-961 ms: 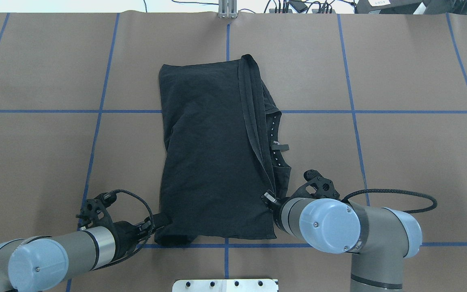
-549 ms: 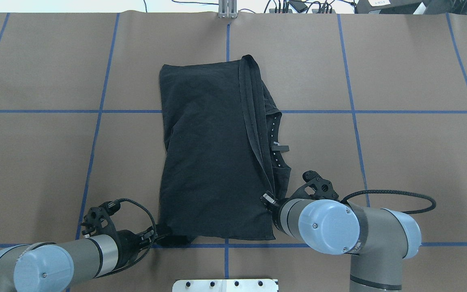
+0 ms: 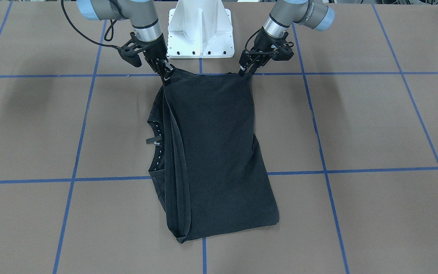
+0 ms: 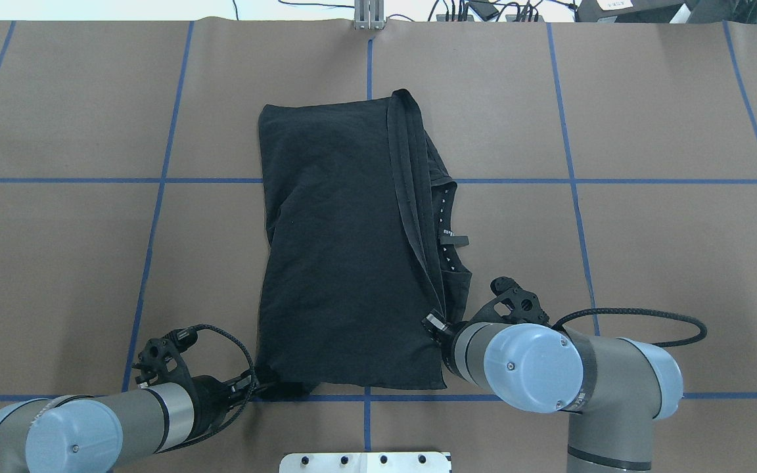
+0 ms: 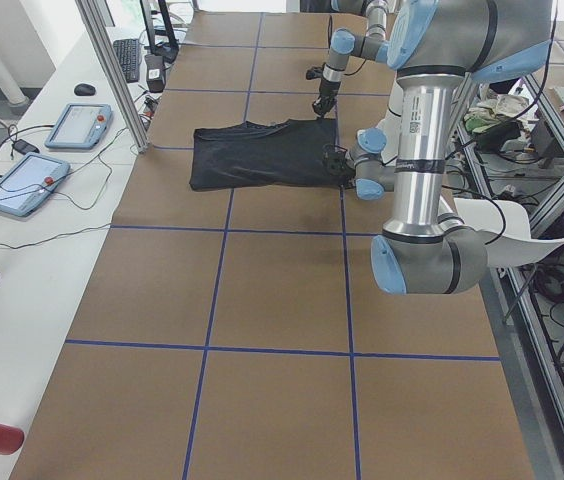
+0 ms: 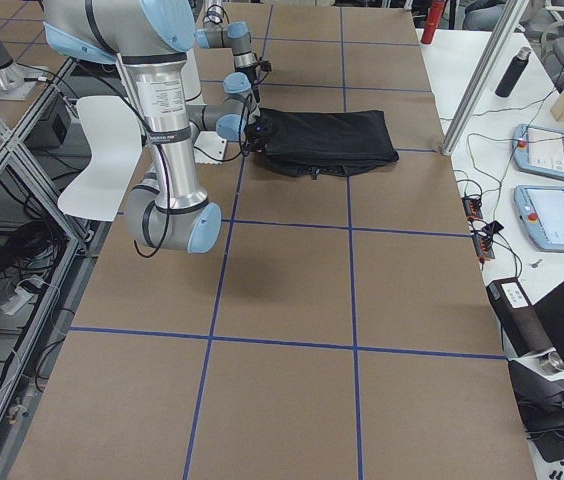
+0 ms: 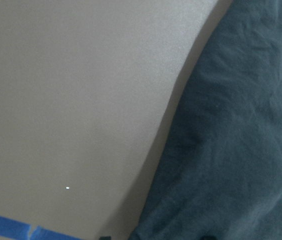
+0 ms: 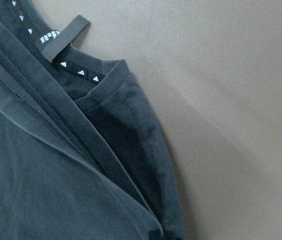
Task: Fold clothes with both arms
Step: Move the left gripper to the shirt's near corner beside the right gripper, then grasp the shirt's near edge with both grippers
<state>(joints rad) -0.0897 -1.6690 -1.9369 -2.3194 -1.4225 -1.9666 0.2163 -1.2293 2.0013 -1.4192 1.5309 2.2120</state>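
The black T-shirt (image 4: 345, 263) lies folded at the table's middle, hem doubled over the collar side; its graphic is hidden. It also shows in the front view (image 3: 215, 152). A collar label (image 4: 452, 238) sticks out on the right and shows in the right wrist view (image 8: 63, 35). My left gripper (image 4: 255, 383) is low at the shirt's near left corner and is closing on it (image 3: 244, 72). My right gripper (image 4: 432, 323) looks shut on the near right corner by the hem (image 3: 167, 75). The left wrist view shows only cloth (image 7: 231, 150) and paper.
Brown paper with a blue tape grid (image 4: 155, 217) covers the table. The white pedestal base (image 3: 200, 34) stands just behind the shirt's near edge. A metal post (image 4: 368, 16) and cables are at the far edge. Tablets (image 5: 77, 125) lie on a side bench.
My left gripper has moved back toward the robot and lower. The right gripper has barely moved.
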